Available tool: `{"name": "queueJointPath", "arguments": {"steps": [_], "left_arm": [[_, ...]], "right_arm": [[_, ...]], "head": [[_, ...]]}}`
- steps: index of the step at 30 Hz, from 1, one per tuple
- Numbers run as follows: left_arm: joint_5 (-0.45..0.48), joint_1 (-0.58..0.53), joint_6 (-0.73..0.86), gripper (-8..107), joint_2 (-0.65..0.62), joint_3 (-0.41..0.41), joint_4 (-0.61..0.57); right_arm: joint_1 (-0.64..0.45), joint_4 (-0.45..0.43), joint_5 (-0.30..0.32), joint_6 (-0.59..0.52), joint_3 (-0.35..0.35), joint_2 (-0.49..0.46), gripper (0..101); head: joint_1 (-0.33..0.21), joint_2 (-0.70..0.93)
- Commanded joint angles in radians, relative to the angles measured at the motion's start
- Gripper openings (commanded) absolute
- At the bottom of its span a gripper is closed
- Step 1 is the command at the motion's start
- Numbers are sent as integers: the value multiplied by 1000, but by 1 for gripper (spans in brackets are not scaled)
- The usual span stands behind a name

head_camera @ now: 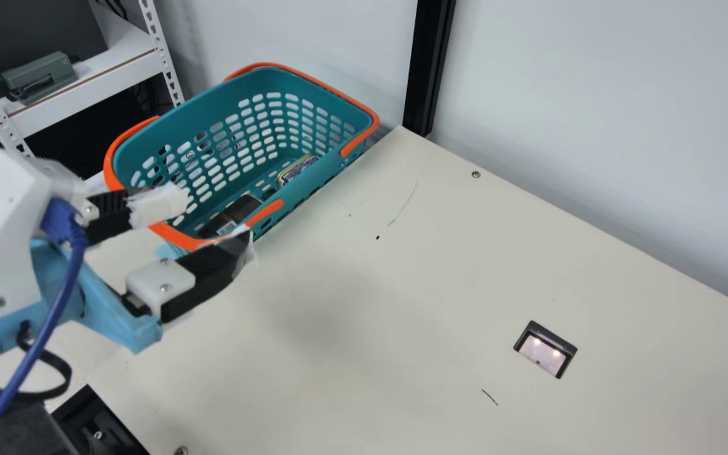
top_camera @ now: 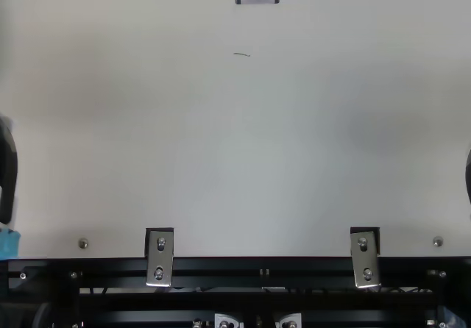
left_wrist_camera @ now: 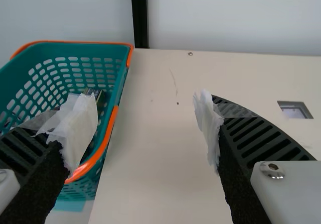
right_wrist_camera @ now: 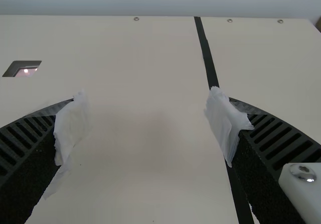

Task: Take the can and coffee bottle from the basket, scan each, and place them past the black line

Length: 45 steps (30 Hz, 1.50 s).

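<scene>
While the left claw [head_camera: 218,224] stands spread by the basket [head_camera: 321,178], the coffee bottle [head_camera: 236,212] inside its near end and the can [head_camera: 299,169] farther along look stiff, probably slippery, weighty if full, best pinched across their middles.

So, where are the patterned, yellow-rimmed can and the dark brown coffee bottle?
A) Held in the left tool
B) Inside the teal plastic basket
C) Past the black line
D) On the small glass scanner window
B: the can and the bottle show inside the basket, below its rim.
</scene>
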Motion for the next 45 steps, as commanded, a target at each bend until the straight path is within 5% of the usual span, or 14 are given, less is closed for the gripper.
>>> {"name": "queueJointPath", "arguments": {"steps": [1,8,14,33,41,45], "left_arm": [[-2,15,-10,90,36,-31,10],[-5,19,-10,90,49,-43,17],[-5,19,-10,90,49,-43,17],[-5,19,-10,90,49,-43,17],[-5,19,-10,90,49,-43,17],[-5,19,-10,90,49,-43,17]], "right_arm": [[0,0,0,0,0,0,101],[10,5,11,6,-19,3,101],[32,24,54,-3,-126,42,101],[127,75,411,17,-559,135,101],[195,142,546,78,-658,155,101],[207,155,552,89,-660,158,101]], "head": [[-24,17],[-24,17],[-24,17],[-24,17],[-24,17],[-24,17]]}}
